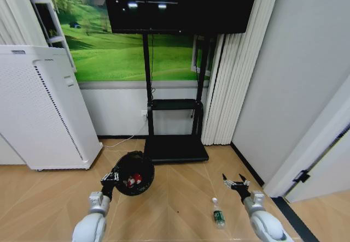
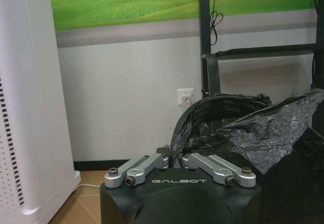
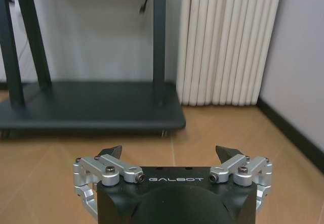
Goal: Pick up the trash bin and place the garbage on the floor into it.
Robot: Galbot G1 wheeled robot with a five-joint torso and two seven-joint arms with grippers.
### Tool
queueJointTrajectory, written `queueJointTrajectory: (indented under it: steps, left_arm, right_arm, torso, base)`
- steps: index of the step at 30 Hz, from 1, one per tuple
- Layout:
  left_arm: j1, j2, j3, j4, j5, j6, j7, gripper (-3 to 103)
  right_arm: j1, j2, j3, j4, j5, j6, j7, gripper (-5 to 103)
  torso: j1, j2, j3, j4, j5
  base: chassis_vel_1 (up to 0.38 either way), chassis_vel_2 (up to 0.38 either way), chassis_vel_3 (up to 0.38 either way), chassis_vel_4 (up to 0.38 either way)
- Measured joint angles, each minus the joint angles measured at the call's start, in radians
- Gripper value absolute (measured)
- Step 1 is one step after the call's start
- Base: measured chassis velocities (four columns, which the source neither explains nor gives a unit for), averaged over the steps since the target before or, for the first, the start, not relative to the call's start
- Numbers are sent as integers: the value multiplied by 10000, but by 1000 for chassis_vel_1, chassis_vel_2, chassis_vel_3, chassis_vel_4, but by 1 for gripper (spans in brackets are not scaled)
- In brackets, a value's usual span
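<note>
One item, the clear plastic bottle (image 1: 219,214), is lying on the floor beside the splayed-open right gripper (image 1: 235,182), so it needs lowering squarely over it while the left gripper (image 1: 111,178) is clamping the trash bin (image 1: 135,173) rim, red scraps inside.

The trash bin (image 1: 135,172) is showing glossy black, with red and white pieces (image 1: 134,180) inside. The bottle (image 1: 218,213) is showing clear with a green label. The floor (image 1: 180,187) is displaying light wood in a herringbone pattern. The tall appliance (image 1: 44,111) is presenting white with fine perforations. The wall picture (image 1: 126,51) is showing green meadow. The stand (image 1: 174,143) is appearing black.
</note>
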Motion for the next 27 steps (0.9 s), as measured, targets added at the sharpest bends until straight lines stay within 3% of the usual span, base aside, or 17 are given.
queueJointTrajectory:
  steps: [6, 12, 27]
  left_arm:
    - [-132, 129, 271, 272, 67, -30, -18, 6]
    - [-2, 43, 554, 574, 275, -256, 50, 6]
    - [-220, 41, 578, 992, 318, -338, 55, 6]
  right_arm:
    - [3, 0, -462, -1189, 61, -399, 346, 100]
    - [205, 11, -951, -1985, 432, -1001, 581, 100]
    - [793, 128, -2376, -3187, 24, -863, 307, 100]
  torso:
    - [0, -1, 1, -11, 0]
    - [0, 0, 1, -4, 0]
    - [0, -1, 0, -5, 1]
  base:
    - [15, 22, -11, -12]
    - [-4, -9, 2, 1]
    - [0, 0, 0, 0]
